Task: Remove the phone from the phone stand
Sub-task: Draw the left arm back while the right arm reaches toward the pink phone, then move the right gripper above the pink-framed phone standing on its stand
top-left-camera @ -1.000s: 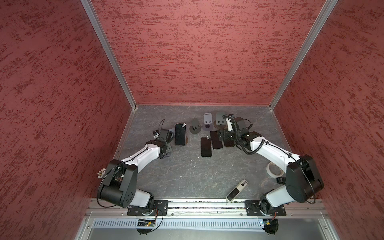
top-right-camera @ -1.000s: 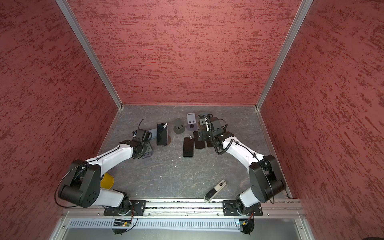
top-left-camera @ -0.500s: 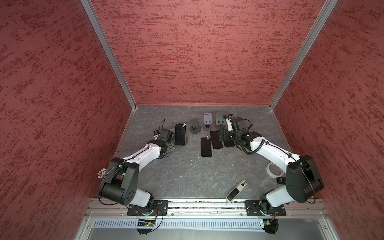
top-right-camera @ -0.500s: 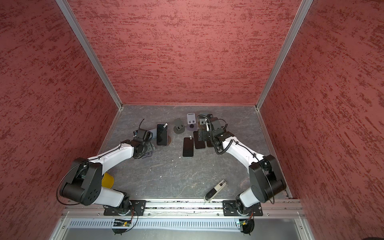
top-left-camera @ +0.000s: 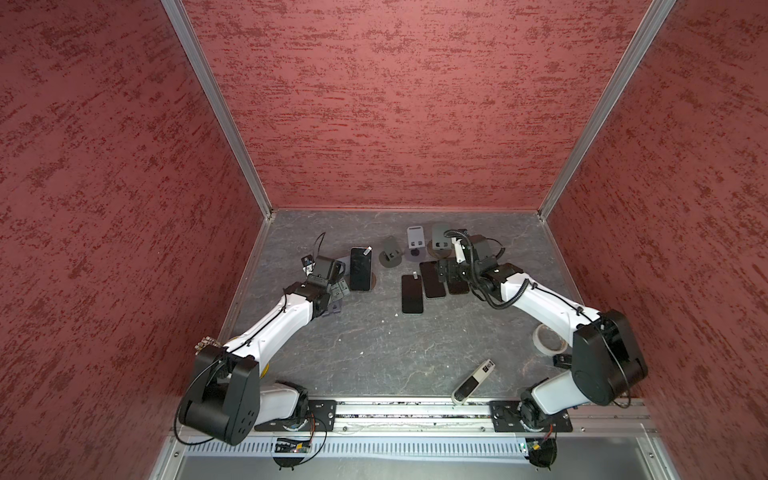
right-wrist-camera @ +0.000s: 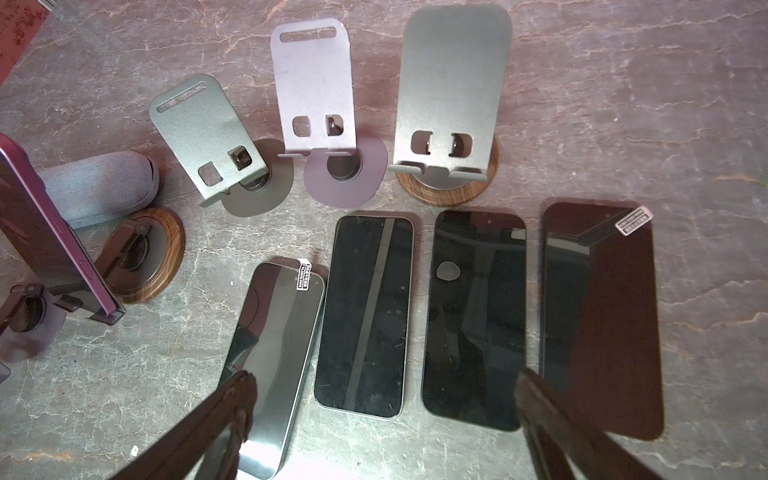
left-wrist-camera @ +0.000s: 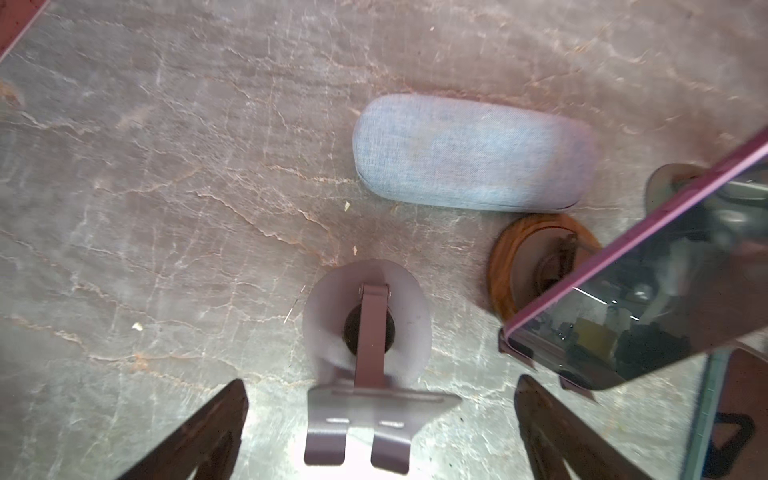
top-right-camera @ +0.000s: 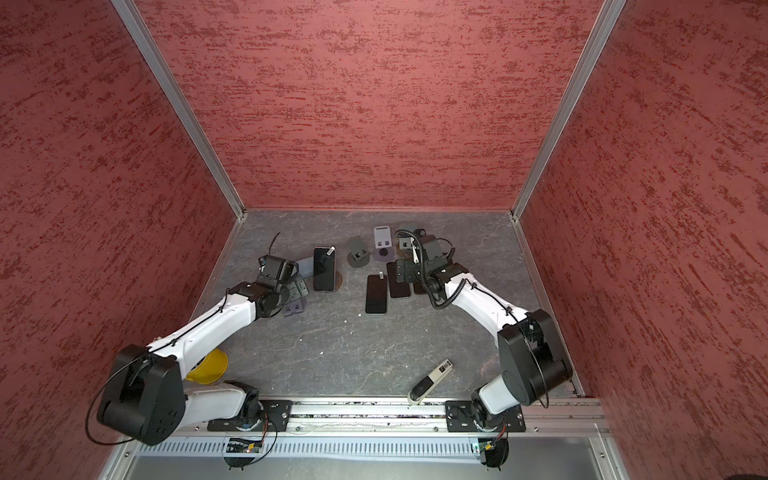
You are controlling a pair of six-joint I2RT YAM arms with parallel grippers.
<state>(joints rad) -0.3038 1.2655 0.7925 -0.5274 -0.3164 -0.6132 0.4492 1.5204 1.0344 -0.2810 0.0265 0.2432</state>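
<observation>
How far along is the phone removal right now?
Done: four black phones lie flat on the grey table, in front of three empty metal stands. In hand: nothing. The left gripper is open over an empty lilac stand, and the right gripper is open above the flat phones. Left: the purple-edged phone leans on its wood-based stand, beside the left gripper.

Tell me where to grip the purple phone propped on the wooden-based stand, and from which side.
Probably pinch the phone across its long edges near the top, coming from above. It leans back on the stand, bottom edge in the lip, back covered; those edges stand free.
</observation>
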